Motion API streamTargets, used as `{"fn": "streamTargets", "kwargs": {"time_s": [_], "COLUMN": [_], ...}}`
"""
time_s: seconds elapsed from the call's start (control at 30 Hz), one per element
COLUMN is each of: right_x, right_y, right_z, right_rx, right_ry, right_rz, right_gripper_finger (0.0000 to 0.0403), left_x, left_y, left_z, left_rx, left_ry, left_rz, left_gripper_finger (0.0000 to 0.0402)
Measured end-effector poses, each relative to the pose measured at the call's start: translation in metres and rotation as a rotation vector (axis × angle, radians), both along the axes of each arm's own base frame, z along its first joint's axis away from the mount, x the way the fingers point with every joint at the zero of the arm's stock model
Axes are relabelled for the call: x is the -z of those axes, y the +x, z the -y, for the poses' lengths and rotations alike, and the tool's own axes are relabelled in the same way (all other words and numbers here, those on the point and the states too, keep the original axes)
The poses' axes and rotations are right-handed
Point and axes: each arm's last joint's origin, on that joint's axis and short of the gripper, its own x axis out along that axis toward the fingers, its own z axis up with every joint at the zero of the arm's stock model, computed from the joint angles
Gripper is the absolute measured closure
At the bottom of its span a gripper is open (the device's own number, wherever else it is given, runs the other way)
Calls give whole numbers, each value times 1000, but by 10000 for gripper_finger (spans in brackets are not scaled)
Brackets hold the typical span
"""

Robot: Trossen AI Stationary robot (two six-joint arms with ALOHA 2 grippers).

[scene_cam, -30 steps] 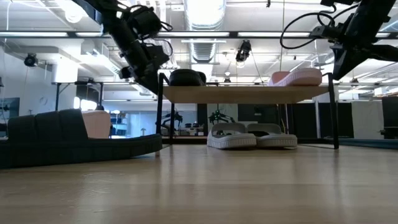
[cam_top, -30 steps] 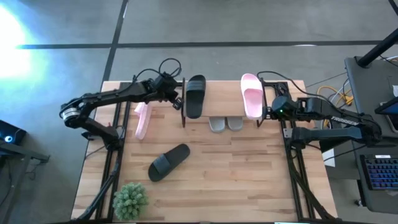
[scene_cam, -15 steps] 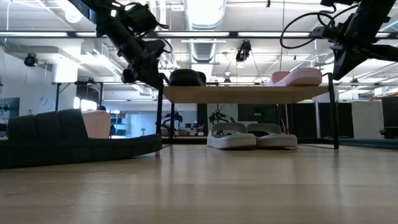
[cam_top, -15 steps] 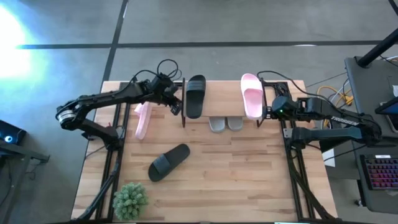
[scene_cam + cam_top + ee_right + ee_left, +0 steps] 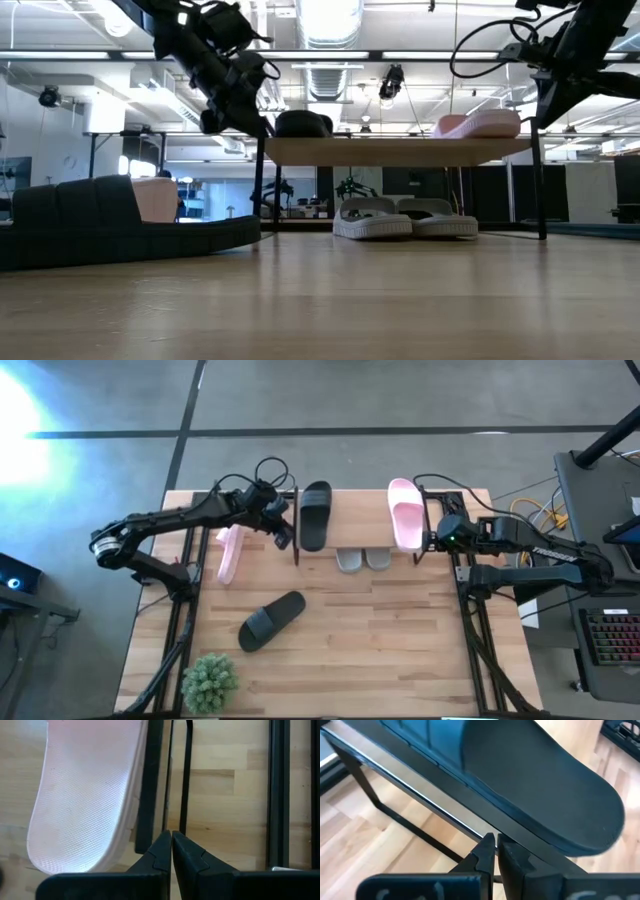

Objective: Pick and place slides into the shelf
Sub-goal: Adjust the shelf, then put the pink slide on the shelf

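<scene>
The shelf (image 5: 355, 520) stands at the table's far middle. A black slide (image 5: 314, 512) and a pink slide (image 5: 404, 512) lie on its top plank. The light grey pair (image 5: 363, 558) sits on the table beneath the shelf. A second pink slide (image 5: 229, 552) lies on the table left of the shelf, and a second black slide (image 5: 271, 620) lies nearer the front. My left gripper (image 5: 284, 536) is shut at the shelf's left end, its tips (image 5: 495, 844) just below the black slide (image 5: 535, 780). My right gripper (image 5: 436, 541) is shut at the shelf's right end, beside the pink slide (image 5: 85, 795). My left gripper's shut fingertips (image 5: 489, 845) stand right at the shelf's dark left edge rail (image 5: 445, 810), under the black slide's rounded end. I cannot tell whether they touch it. My right gripper's shut fingertips (image 5: 165, 840) stand by the shelf's black end frame (image 5: 149, 785). I cannot tell whether they touch it.
A small green plant (image 5: 210, 682) stands at the table's near left corner. Black rails run along both side edges of the table (image 5: 470, 640). The wood between the shelf and the near edge (image 5: 380, 650) is bare but for the second black slide.
My left gripper, still shut, has shifted a little toward the table's near edge along the shelf's left end and has closed in on the shelf.
</scene>
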Motion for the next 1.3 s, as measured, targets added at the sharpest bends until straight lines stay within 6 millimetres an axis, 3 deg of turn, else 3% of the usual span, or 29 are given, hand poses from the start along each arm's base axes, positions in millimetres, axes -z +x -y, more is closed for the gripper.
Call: {"fn": "streamTargets", "kwargs": {"time_s": [0.37, 0.57, 0.73, 1.0, 1.2, 1.3], "right_x": [0, 3, -1, -16, -24, -27], "right_y": [0, -8, -17, -7, 7, 15], "right_z": [0, -2, -5, -16, -28, -32], "right_rx": [-5, 9, -13, -270, -412, -439], "right_ry": [-2, 10, 51, 297, 398, 392], "right_rz": [-4, -87, -168, -7, 154, 222], "right_gripper_finger": [394, 394, 394, 394, 394, 394], "left_x": [2, -11, -35, -60, -48, -36], "left_y": [-1, -31, -58, -95, -103, -103], "left_z": [14, 21, 33, 61, 79, 83], "left_rx": [19, -87, -114, -9, 146, 110], "left_ry": [-5, 115, 168, 131, 20, -18], "left_rz": [-67, -208, -151, -23, -59, -93], "left_gripper_finger": [395, 395, 395, 395, 395, 395]}}
